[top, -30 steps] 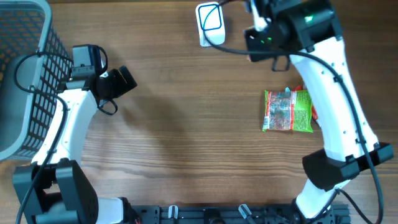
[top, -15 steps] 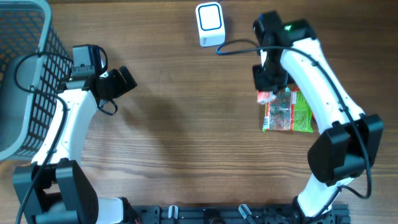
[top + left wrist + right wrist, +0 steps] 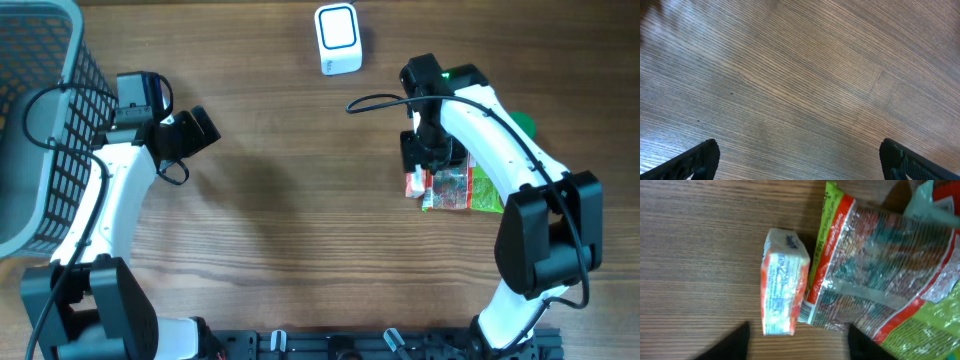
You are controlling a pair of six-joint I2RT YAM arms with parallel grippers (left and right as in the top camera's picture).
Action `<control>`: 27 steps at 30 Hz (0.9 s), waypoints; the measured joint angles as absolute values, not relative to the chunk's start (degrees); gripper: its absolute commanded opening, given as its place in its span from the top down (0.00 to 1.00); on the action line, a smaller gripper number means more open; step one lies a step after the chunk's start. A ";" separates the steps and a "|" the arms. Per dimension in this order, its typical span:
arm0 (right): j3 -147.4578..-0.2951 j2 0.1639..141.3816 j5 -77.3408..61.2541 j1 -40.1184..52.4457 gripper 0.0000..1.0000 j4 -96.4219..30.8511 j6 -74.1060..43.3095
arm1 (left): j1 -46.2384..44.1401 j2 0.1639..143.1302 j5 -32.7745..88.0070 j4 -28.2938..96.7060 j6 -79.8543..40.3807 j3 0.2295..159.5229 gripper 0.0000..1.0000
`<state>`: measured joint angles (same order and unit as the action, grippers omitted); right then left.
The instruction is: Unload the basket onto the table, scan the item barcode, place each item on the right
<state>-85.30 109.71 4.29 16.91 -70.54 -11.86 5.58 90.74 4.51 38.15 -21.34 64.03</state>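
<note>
A small orange-and-white box (image 3: 784, 294) lies on the wooden table, its right edge against a green-and-red clear snack packet (image 3: 880, 275). My right gripper (image 3: 797, 342) is open just above the box; its dark fingers (image 3: 735, 342) stand to either side of the box's near end without touching it. From overhead, the box (image 3: 412, 184) shows at the left edge of the packet (image 3: 470, 188), under the right gripper (image 3: 420, 165). The white scanner with a blue face (image 3: 337, 38) stands at the table's back edge. My left gripper (image 3: 205, 125) is open over bare wood (image 3: 802, 162).
A grey wire basket (image 3: 40, 120) fills the back left corner. The right arm's black cable (image 3: 375, 100) curls out over the table. Another green item (image 3: 520, 125) peeks out behind the right arm, next to the packet.
My right gripper carried the small box from near the scanner down to the table beside the packet, then opened and let it go. The left arm has stayed still.
</note>
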 measured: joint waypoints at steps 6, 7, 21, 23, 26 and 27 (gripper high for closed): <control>-85.30 109.71 3.40 16.91 0.00 -70.41 -12.10 | 5.58 90.74 4.51 38.15 -21.34 64.03 0.00; -85.30 109.71 3.29 16.91 0.00 -70.41 -12.12 | 5.58 90.74 4.51 38.13 -21.34 64.03 0.00; -84.95 109.71 2.59 16.91 0.00 -49.19 -12.12 | 5.58 90.74 4.54 38.13 -21.34 64.03 0.00; -84.88 109.71 2.57 16.91 0.00 -42.92 -12.12 | 5.58 90.74 4.51 38.15 -21.34 64.03 0.00; -84.84 109.71 2.55 16.91 0.00 -34.30 -12.12 | 5.58 90.74 4.54 38.15 -21.34 64.03 0.00; -84.84 109.71 2.55 16.91 0.00 -32.40 -12.14 | 5.58 90.74 4.54 38.15 -21.34 64.03 0.00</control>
